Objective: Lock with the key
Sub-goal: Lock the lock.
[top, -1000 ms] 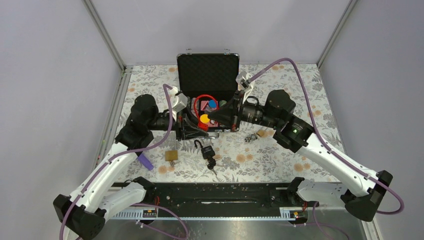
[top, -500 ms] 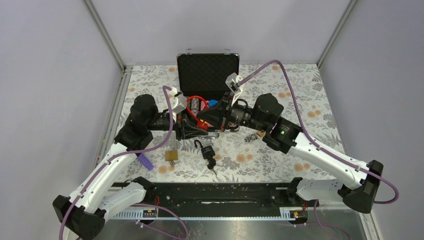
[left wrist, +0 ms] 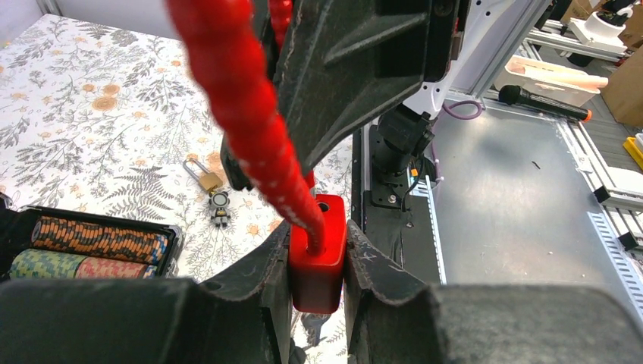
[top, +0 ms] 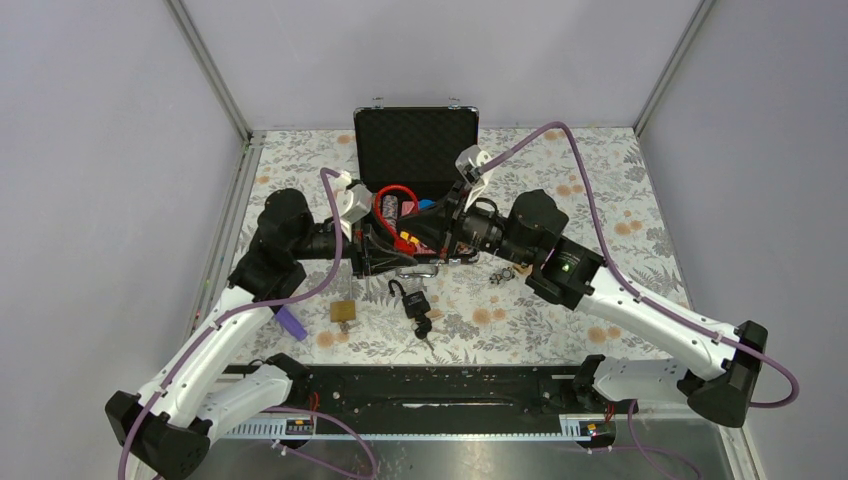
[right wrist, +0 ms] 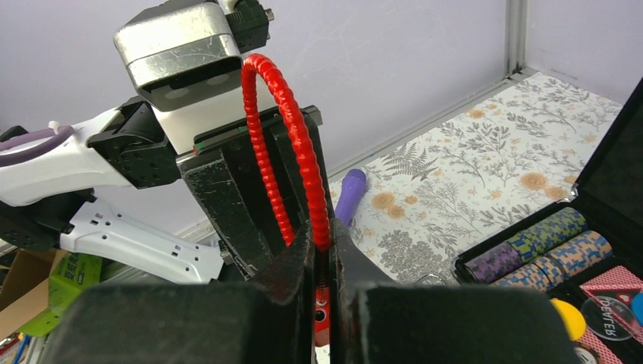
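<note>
A red lock [left wrist: 317, 254] with a red ribbed cable [left wrist: 246, 114]. A black case [top: 415, 140]. The bench [top: 600, 170] is white with grey ferns and orange flowers. A brass padlock [top: 343, 311]; a purple tube [top: 290, 322].

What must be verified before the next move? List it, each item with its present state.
1. Hold on the lock: the left gripper clamps the red lock body: ok.
2. Hold on the cable: the right gripper is shut on the red cable: ok.
3. Cable's free end seated: the hole on top of the body looks empty: not ok.
4. Key in hand: neither set of jaws holds one; the keys lie on the table by the black padlock: not ok.
5. Which key fits the red lock: cannot tell.
</note>
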Action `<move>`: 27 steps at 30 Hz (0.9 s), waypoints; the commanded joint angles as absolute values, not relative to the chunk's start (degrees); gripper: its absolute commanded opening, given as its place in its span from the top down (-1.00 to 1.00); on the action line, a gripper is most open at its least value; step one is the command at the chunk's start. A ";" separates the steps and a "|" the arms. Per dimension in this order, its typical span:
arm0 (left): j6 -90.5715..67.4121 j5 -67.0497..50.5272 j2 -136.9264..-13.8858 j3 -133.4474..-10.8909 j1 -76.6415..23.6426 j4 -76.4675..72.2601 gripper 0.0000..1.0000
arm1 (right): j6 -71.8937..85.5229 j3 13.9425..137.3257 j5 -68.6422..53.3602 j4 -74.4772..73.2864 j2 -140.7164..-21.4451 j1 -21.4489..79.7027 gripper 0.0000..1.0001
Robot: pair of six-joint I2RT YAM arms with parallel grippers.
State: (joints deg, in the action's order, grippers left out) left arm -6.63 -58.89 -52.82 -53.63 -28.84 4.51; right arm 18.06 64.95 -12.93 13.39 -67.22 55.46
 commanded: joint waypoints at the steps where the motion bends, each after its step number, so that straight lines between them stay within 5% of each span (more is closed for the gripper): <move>1: -6.96 -56.49 -50.84 -54.84 -29.18 -4.05 1.00 | 15.13 63.81 -12.06 8.19 -66.77 56.51 1.00; 16: -10.89 -50.18 -51.13 -54.22 -28.74 -8.38 1.00 | 11.13 67.05 -15.83 1.34 -71.47 58.19 1.00; 27: -21.03 -34.03 -49.32 -50.49 -26.89 -19.86 1.00 | 9.94 62.93 -13.37 -4.04 -74.56 59.06 1.00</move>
State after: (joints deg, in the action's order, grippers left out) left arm -15.66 -44.93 -51.77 -48.73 -28.45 1.08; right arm 9.78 67.02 -7.90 8.05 -72.25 55.92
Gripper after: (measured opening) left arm 0.244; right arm 0.065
